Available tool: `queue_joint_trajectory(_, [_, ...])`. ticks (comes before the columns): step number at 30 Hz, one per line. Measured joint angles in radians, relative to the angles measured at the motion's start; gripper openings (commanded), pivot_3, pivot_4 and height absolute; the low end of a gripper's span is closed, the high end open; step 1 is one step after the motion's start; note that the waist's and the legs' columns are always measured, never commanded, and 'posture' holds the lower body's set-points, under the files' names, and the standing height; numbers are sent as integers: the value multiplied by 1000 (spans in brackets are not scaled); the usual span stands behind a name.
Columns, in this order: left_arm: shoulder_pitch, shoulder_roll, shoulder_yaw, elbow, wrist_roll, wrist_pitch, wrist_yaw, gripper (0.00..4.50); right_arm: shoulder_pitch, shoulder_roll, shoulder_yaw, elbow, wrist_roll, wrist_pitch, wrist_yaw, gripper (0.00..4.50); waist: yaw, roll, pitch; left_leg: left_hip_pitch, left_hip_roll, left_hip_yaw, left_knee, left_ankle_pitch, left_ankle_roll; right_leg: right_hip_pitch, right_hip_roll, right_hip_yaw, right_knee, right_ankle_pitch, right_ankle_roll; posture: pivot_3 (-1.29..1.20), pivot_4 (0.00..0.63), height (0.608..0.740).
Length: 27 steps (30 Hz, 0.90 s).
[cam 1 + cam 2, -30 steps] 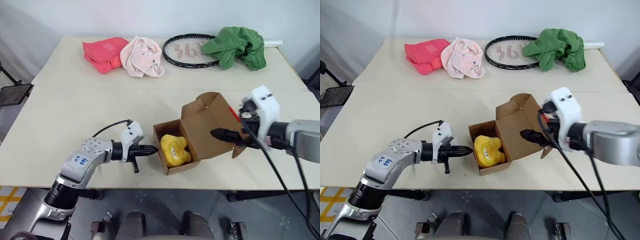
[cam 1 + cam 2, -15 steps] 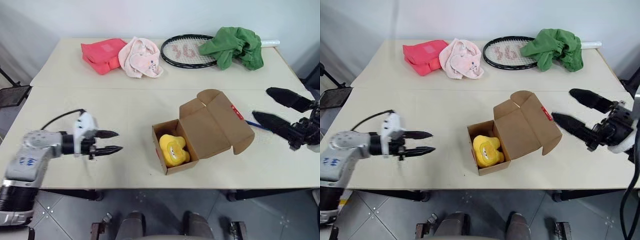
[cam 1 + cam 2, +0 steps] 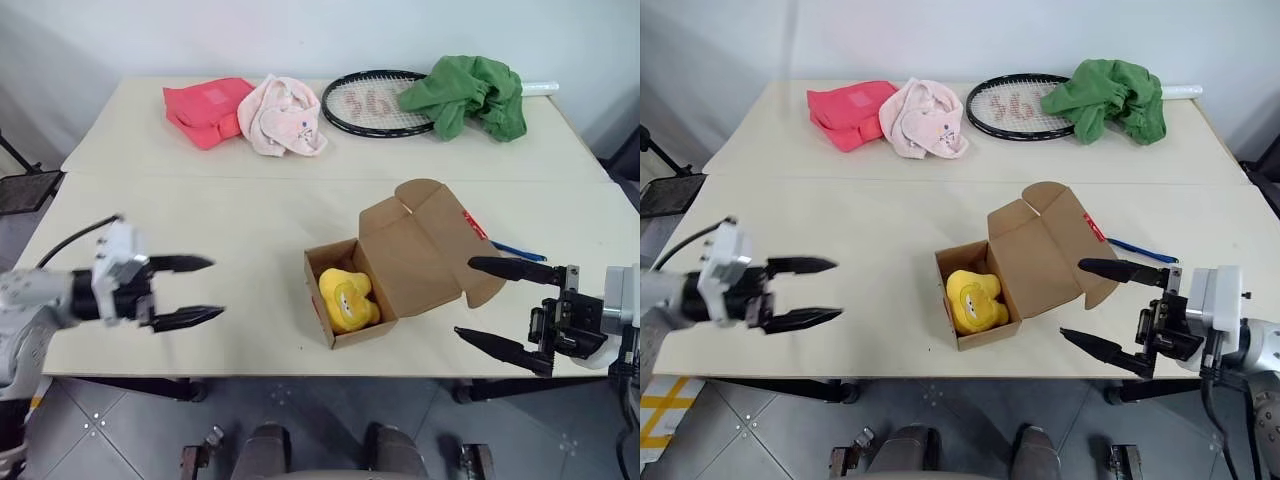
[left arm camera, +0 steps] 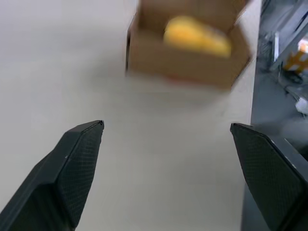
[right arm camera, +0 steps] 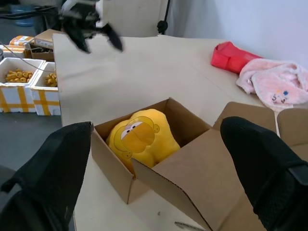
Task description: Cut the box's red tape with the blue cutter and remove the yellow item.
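Cardboard box point(image 3: 350, 300) sits near the desk's point(image 3: 200, 230) front edge, lid point(image 3: 430, 245) thrown back to our right, a small red tape point(image 3: 471, 222) patch on the lid's edge. We see the yellow item point(image 3: 347, 298), a soft toy with a printed face, lying inside. Blue cutter point(image 3: 518, 251) lies just beyond the lid. Our left claw point(image 3: 192, 291) and right claw point(image 3: 500, 303) flank the box, both spread wide and empty.

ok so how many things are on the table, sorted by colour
red or pink: 2, the red pouch and the pink cloth
green: 1, the green cloth
black: 1, the racket
brown: 1, the box
yellow: 1, the yellow item in the box
blue: 1, the blue cutter
total: 7
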Motion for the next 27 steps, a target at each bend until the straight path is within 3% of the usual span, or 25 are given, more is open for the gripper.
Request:
queue_joint_trajectory(3, [-186,-9,-139,-61,-19,126,47,4473,1,-15,-3,-23,23,23,-9,4500,-4,0,0,1,0,0,0,0,0,0,0,0,1,0,0,0,150,740])
queue_joint_trajectory(6, [-425,-23,-405,-68,52,280,45,4473,0,-25,-5,-79,56,50,-27,4500,-3,0,0,2,0,1,0,0,0,1,0,0,1,0,0,0,150,740])
queue_joint_trajectory(8, [-499,-74,-507,-43,115,313,66,4473,-4,-25,-1,-98,62,62,-43,4500,-5,0,0,2,0,1,0,0,0,1,0,0,0,0,0,0,150,740])
queue_joint_trajectory(13, [-599,-222,-702,59,248,318,97,4473,46,-44,-43,-114,63,70,-39,4500,-2,0,0,0,0,1,-1,0,0,0,0,0,-1,0,0,0,150,740])
queue_joint_trajectory(20, [-628,-283,-812,199,407,183,75,4473,200,-64,-170,-161,81,122,-30,4500,9,0,0,1,0,1,0,0,0,1,1,0,-2,0,0,0,150,740])
queue_joint_trajectory(23, [-633,-307,-832,258,462,124,70,3884,220,-67,-188,-194,102,143,-39,4500,14,0,0,2,0,1,0,0,0,1,1,1,-1,0,0,0,150,740])
queue_joint_trajectory(27, [-632,-337,-833,308,503,63,67,2736,258,-67,-195,-198,100,152,-39,4500,19,0,0,2,0,1,1,0,0,2,0,1,-1,0,0,0,150,740])
